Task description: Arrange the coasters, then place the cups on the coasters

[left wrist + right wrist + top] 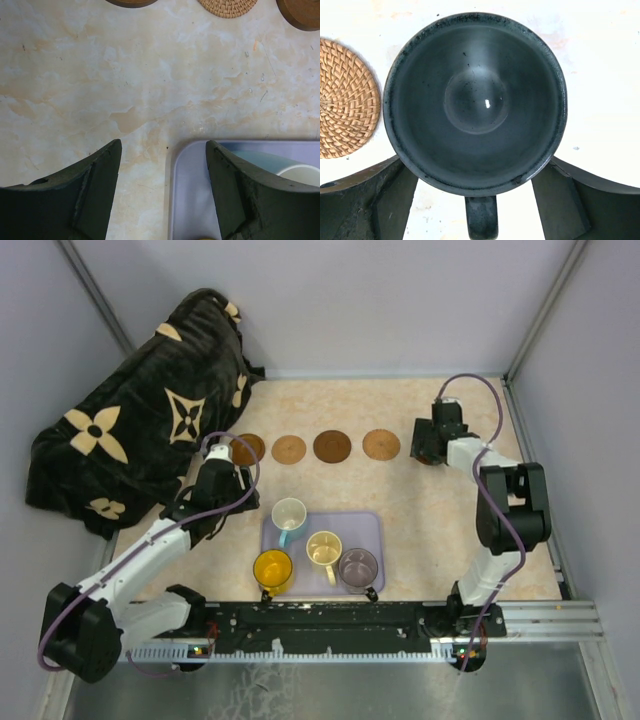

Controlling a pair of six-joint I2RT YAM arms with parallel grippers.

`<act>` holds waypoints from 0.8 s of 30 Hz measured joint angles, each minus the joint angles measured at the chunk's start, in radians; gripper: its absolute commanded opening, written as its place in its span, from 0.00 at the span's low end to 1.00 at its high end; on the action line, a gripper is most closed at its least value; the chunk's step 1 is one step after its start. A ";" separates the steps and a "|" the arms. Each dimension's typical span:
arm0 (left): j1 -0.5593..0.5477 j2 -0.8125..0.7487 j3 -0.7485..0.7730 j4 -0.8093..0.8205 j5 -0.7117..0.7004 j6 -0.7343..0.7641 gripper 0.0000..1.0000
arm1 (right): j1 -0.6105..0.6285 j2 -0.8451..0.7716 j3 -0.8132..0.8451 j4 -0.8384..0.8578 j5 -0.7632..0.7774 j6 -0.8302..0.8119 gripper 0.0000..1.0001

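Observation:
Four round coasters lie in a row along the back: dark, tan, dark, woven tan. Just right of the row, my right gripper stands open astride a dark grey-green cup. Its fingers run in under the rim, handle toward the wrist; the woven coaster lies left of it. What the cup stands on is hidden. White-and-blue, cream, mauve and yellow cups sit on the lavender tray. My left gripper hangs open and empty over the tray's corner.
A black blanket with tan flower shapes is heaped at the back left, close to the left arm. Grey walls close in the table on three sides. A black rail runs along the near edge.

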 measured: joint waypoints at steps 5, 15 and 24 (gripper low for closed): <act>0.000 0.010 0.000 0.000 -0.002 0.000 0.74 | 0.000 0.013 0.013 0.003 0.000 -0.012 0.85; 0.000 0.022 0.000 0.000 -0.002 0.000 0.74 | 0.000 0.023 0.025 0.003 0.000 -0.011 0.92; 0.000 0.027 0.000 0.000 -0.002 0.000 0.74 | 0.000 -0.055 -0.031 0.000 0.012 0.011 0.99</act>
